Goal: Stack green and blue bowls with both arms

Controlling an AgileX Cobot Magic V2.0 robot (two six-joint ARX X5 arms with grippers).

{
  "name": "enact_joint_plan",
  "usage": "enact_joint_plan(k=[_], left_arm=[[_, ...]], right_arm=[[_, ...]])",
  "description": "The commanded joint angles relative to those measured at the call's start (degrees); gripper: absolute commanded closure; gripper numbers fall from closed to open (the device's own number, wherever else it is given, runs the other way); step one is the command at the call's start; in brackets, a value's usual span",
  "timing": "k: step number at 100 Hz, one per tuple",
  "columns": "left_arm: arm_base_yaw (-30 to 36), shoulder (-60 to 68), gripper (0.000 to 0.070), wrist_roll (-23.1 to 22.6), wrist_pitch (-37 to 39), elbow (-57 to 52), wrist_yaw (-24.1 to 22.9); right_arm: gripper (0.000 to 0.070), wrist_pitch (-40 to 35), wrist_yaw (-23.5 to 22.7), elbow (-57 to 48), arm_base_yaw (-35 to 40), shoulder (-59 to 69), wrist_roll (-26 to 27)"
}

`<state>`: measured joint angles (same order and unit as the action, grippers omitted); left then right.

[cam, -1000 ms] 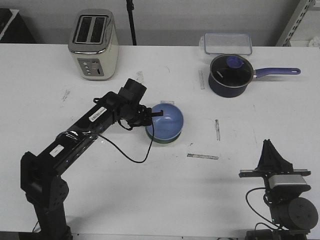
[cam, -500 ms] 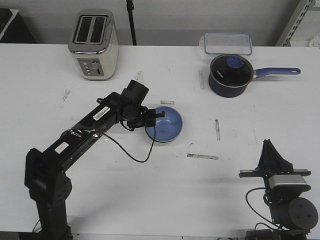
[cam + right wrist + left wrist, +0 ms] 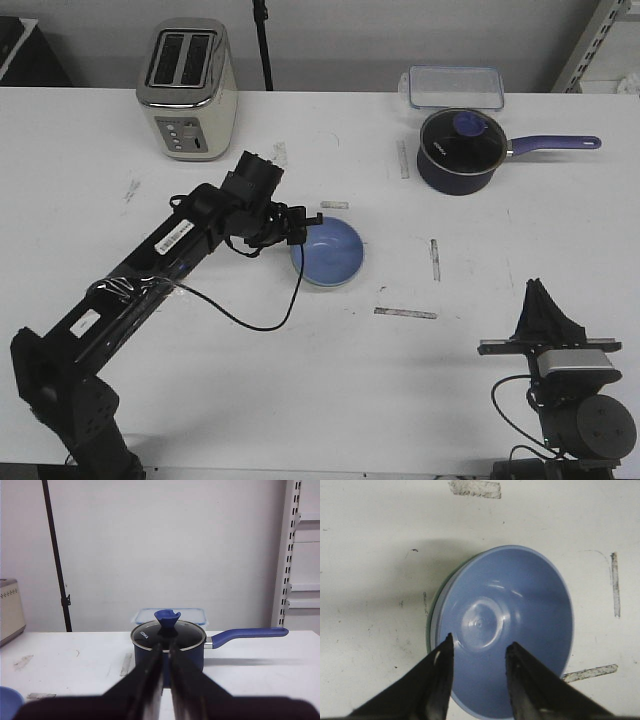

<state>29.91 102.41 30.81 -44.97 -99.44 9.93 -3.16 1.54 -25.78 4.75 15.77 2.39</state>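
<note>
i'm seeing the blue bowl (image 3: 329, 252) sitting inside the green bowl (image 3: 434, 611), near the middle of the worktop (image 3: 300, 380); only a thin green edge is showing beneath it in the left wrist view. my left tool (image 3: 479, 656) is hanging part open over the blue bowl's near rim, gripping nothing. my right tool (image 3: 165, 667) is sitting narrow, fingers almost touching, parked at the worktop's near right corner and pointing toward the saucepan (image 3: 458, 151).
</note>
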Motion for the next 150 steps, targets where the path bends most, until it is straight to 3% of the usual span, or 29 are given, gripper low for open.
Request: enact_joint_plan(k=[1, 14, 30, 40, 47, 66, 88, 100, 126, 150], left_arm=[[0.4, -0.1, 0.0490, -0.1, -0.2, -1.4, 0.0], [0.4, -2.3, 0.0496, -0.8, -0.1, -1.4, -2.0], [0.2, -6.3, 0.0514, -3.7, 1.0, 0.3, -10.9], [-0.5, -10.7, 0.0636, -6.4, 4.5, 4.7, -13.6], [-1.1, -14.4, 0.0700, -8.1, 8.4, 9.1, -13.6], [-4.1, -26.0, 0.0700, -9.8, 20.5, 23.2, -13.6], [-9.0, -39.8, 0.0700, -25.9, 38.7, 41.8, -13.6], [-12.1, -46.1, 0.0699, -31.7, 45.4, 50.1, -13.2], [-19.4, -59.1, 0.0699, -33.2, 49.2, 62.1, -8.5], [-23.7, -69.8, 0.0699, -32.9, 49.4, 69.5, -8.4]], right_arm=[[0.0686, 0.6, 0.0, -0.1, 0.0, 0.0, 0.5], [0.0686, 0.6, 0.0, -0.1, 0.0, 0.0, 0.5], [0.0686, 0.6, 0.0, -0.1, 0.0, 0.0, 0.5], [0.0686, 0.6, 0.0, -0.1, 0.0, 0.0, 0.5], [0.0686, 0.6, 0.0, -0.1, 0.0, 0.0, 0.5], [0.0686, 0.6, 0.0, -0.1, 0.0, 0.0, 0.5], [0.0686, 0.6, 0.0, -0.1, 0.0, 0.0, 0.5], [0.0686, 0.6, 0.0, -0.1, 0.0, 0.0, 0.5], [0.0686, 0.6, 0.0, -0.1, 0.0, 0.0, 0.5], [0.0686, 0.6, 0.0, -0.1, 0.0, 0.0, 0.5]])
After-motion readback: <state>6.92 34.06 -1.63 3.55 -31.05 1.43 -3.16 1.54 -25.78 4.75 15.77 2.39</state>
